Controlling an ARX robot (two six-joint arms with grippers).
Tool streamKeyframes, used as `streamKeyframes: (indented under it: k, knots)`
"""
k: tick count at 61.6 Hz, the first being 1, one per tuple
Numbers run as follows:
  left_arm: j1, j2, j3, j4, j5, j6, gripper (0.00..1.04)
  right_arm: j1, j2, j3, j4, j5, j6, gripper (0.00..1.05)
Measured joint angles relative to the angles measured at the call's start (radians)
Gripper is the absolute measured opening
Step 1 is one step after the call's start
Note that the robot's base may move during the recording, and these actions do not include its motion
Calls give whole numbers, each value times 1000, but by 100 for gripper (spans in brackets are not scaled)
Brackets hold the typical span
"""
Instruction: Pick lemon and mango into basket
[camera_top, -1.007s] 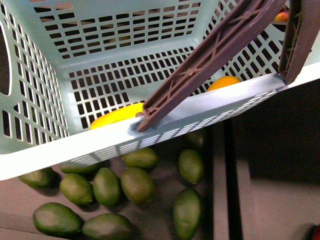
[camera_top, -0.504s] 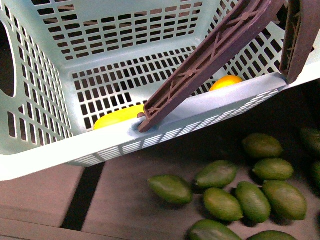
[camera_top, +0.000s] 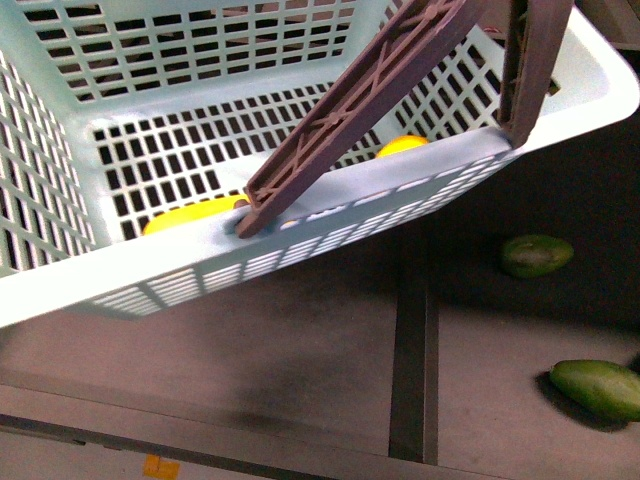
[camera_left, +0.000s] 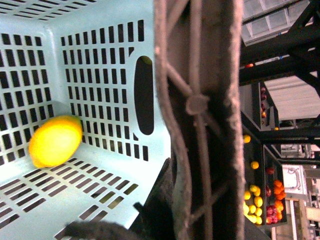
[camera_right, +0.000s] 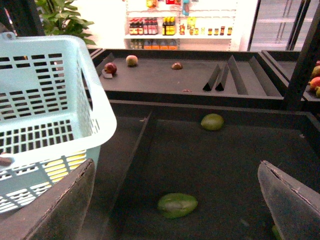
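Teal plastic basket fills the front view, tilted, near rim dipping toward robot's left. Both brown handles are swung up and run out of the top of frame, so it looks carried. Left wrist view is pressed against a brown handle; the left gripper is prob clamped on it, but the jaws aren't visible, so can't tell.

Right gripper stands wide apart w/ nothing between its pads, over the dark bin floor near a green fruit.

Both fruits sit on the basket floor against the near wall: mango toward the left, lemon further right, well apart. Mango's long axis runs roughly along the near wall, mostly hidden by the rim, so which end points where is unclear. In left wrist view the lemon lies aslant on the slotted floor, near a corner.

Judgement: picking seems done; what's left is carrying. Keep the basket closer to level and move slowly so fruit doesn't roll. Keep right arm clear of the basket wall.
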Motion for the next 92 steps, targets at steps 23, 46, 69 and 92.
streamKeyframes:
  k: [23, 46, 69, 92]
  knots:
    - [-30, 153, 109, 69, -390, 35, 5, 0, 0, 0, 0, 4, 0, 96]
    - [117, 620, 484, 111, -470, -330, 5, 0, 0, 0, 0, 4, 0, 96]
    - [160, 764, 534, 112, -543, -551, 5, 0, 0, 0, 0, 4, 0, 96]
    - [168, 763, 494, 125, -548, -604, 8, 0, 0, 0, 0, 4, 0, 96]
